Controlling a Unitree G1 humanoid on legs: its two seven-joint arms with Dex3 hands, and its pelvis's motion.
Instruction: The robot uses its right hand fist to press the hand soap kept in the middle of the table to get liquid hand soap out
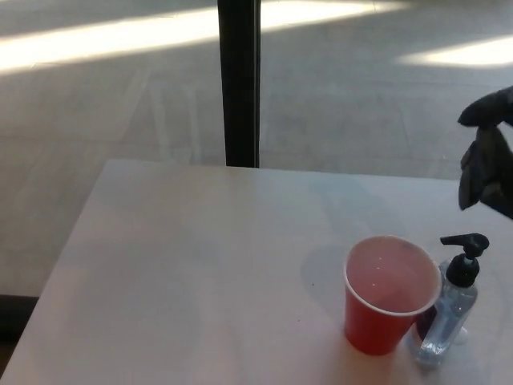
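Observation:
A clear hand soap bottle with a black pump head stands upright on the table at the picture's lower right. It touches the right side of a red paper cup. My right hand hangs in the air at the picture's right edge, well above the pump and a little to its right, touching nothing. The frame edge cuts off part of the hand. My left hand does not show.
The white table spreads out to the left of the cup. A dark vertical post rises behind its far edge. Grey floor with sunlit bands lies beyond.

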